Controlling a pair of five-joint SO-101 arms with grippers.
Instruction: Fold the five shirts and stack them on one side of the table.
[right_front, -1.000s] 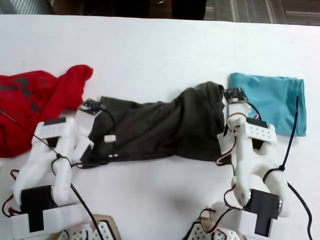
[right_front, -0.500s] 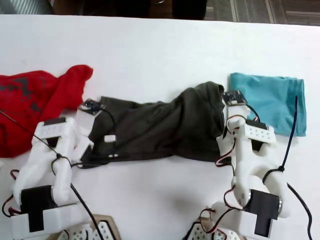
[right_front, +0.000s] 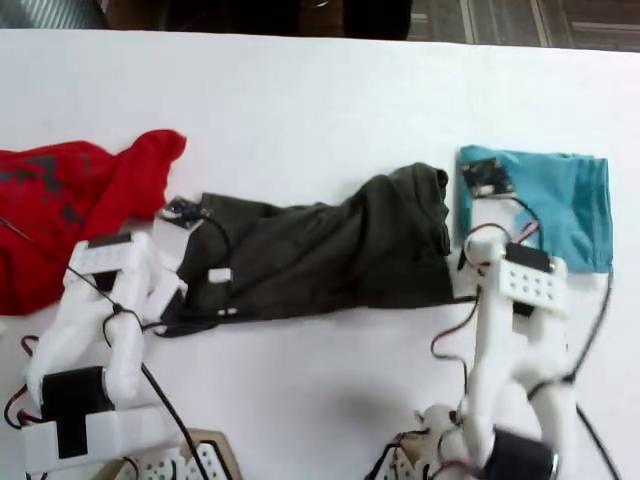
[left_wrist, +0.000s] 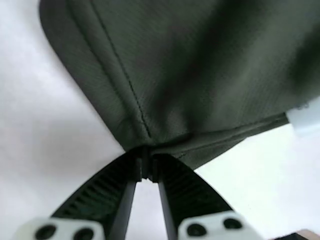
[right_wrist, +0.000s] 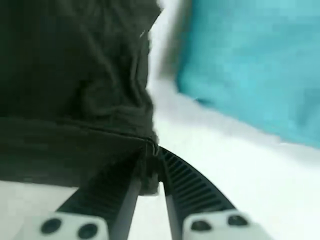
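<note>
In the left wrist view, the left tool (left_wrist: 146, 172) is seen closed tight on a corner of the dark olive shirt (left_wrist: 200, 65). The hem is pinched between the black jaws with no gap left, and the rest of the cloth is spread away from the tool over the white counter (left_wrist: 45, 140). In the right wrist view, the right tool (right_wrist: 150, 167) is likewise clamped on a hemmed edge of the same shirt, with cloth gathered between its jaws. A folded teal shirt (right_wrist: 250, 60) is seen just beyond, parted from the dark one by a strip of bare counter. In the high view, the dark olive shirt is stretched in a long band across the middle of the counter, held near its left end by the left tool and near its right end by the right tool. The teal shirt is laid flat at the right, just beside the dark shirt's right end. A red shirt (right_front: 70, 200) is bunched at the left edge, near the dark shirt's left end but apart from it.
</note>
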